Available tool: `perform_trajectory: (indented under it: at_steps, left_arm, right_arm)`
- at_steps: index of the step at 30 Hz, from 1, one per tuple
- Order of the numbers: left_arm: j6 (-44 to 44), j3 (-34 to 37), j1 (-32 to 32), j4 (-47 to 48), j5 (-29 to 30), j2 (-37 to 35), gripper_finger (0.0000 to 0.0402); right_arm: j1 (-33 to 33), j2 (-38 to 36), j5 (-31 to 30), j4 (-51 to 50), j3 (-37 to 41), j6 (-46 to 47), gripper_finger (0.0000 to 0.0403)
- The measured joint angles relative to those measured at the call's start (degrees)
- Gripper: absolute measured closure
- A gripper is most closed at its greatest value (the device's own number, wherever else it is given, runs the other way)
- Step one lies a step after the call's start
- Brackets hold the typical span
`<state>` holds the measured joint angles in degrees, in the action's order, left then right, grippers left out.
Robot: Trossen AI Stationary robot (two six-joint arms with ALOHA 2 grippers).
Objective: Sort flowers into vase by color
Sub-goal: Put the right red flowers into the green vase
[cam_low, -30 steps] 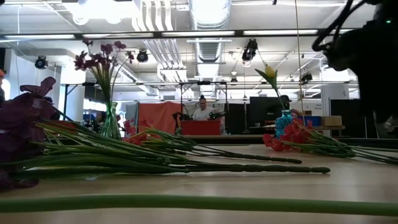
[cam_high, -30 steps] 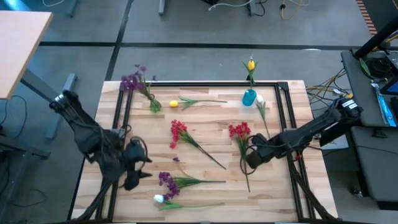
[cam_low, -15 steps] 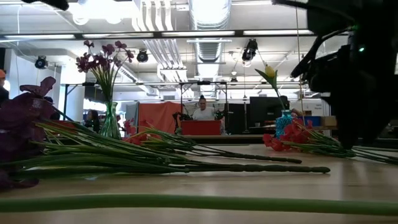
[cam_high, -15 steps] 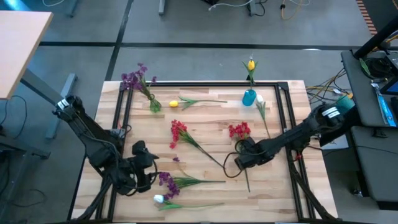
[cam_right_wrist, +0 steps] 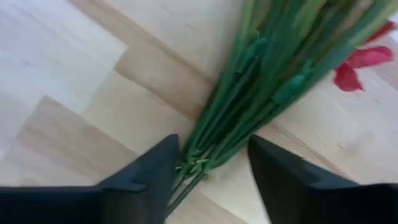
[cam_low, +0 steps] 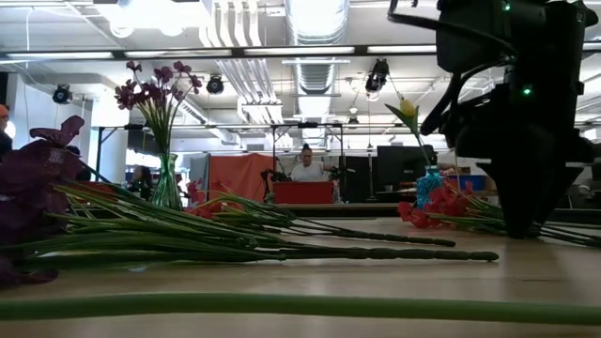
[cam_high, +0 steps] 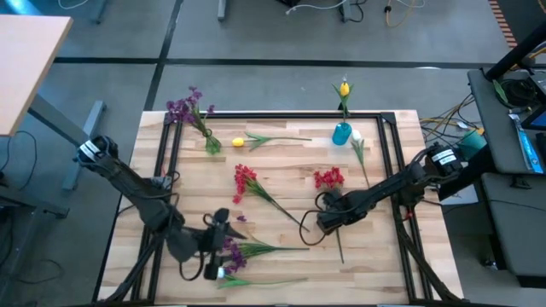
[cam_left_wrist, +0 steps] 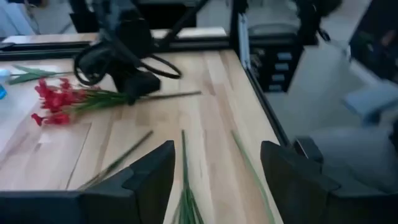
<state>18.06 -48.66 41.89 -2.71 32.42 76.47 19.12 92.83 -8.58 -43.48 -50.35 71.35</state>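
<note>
A red flower (cam_high: 328,178) lies on the table with its stem running toward the near edge. My right gripper (cam_high: 328,221) is down over that stem, open, with a finger on each side of the green stem bundle (cam_right_wrist: 249,93). It shows low at the table in the low view (cam_low: 519,223). My left gripper (cam_high: 218,248) is open beside a lying purple flower (cam_high: 231,250), with thin stems (cam_left_wrist: 185,180) showing between its fingers. A blue vase (cam_high: 341,134) holds a yellow tulip (cam_high: 344,88). A clear vase (cam_high: 211,144) holds purple flowers (cam_high: 182,110). My right gripper stands with its open fingers (cam_right_wrist: 149,177) on either side of the red flower's stem bundle just below its head, coming from above and lying across the stems. The stems lie flat on the table. I cannot tell whether the fingers touch them.
Also lying on the wood are a second red flower (cam_high: 246,179), a yellow tulip (cam_high: 239,142), a white tulip (cam_high: 218,273) near the near edge and a white one (cam_high: 357,136) beside the blue vase. A black frame (cam_high: 392,119) borders the table.
My left gripper has swung toward the table's right and near edge, ending beside the purple flower. My right gripper has shifted a little left along the red flower's stem and come down to the table. The flowers have stayed in place.
</note>
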Motion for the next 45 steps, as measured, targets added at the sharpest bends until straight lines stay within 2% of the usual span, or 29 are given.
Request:
perform_trajectory:
  at_steps: [6, 10, 14, 18, 22, 27, 30, 32, 36, 45]
  left_arm:
    - [0.39, 12.25, -4.54, -23.60, -2.08, -0.27, 0.0180]
    - [0.86, 18.50, -6.77, -38.83, -2.97, -0.27, 0.0167]
    - [0.45, 22.34, -8.43, -48.00, -2.69, 0.34, 0.0147]
    - [0.40, 23.06, -9.29, -50.83, -0.42, 1.88, 0.0126]
    - [-0.29, 21.49, -10.59, -51.04, -0.38, 5.09, 0.0116]
    - [-1.65, 18.53, -12.11, -52.12, -0.93, 9.84, 0.0115]
    - [-4.76, 14.92, -14.29, -56.03, -6.03, 12.63, 0.0115]
    - [-6.49, 11.68, -15.83, -56.23, -9.05, 14.92, 0.0116]
    - [-7.31, 6.90, -18.20, -55.26, -10.01, 18.60, 0.0116]
    - [-9.46, 4.56, -20.06, -55.66, -10.68, 19.24, 0.0116]
  right_arm:
    - [-0.05, -1.45, -1.36, 1.64, 0.41, -5.81, 0.0372]
    - [-0.03, -3.20, -1.27, 1.95, 0.44, -8.48, 0.0381]
    - [0.46, -7.50, -3.55, 2.57, 0.17, -10.55, 0.0382]
    - [2.27, -14.53, -10.57, 9.62, 0.15, -16.48, 0.0383]
    - [3.78, -20.57, -18.27, 26.45, 1.31, -30.19, 0.0384]
    - [4.23, -22.87, -17.87, 47.98, 2.83, -49.15, 0.0384]
    - [4.25, -20.59, -14.66, 58.70, 3.24, -56.84, 0.0385]
    - [4.23, -18.50, -13.29, 62.03, 3.47, -60.05, 0.0385]
    - [4.23, -15.67, -11.95, 65.37, 3.30, -62.93, 0.0385]
    - [4.23, -14.73, -11.80, 63.09, 3.19, -61.01, 0.0385]
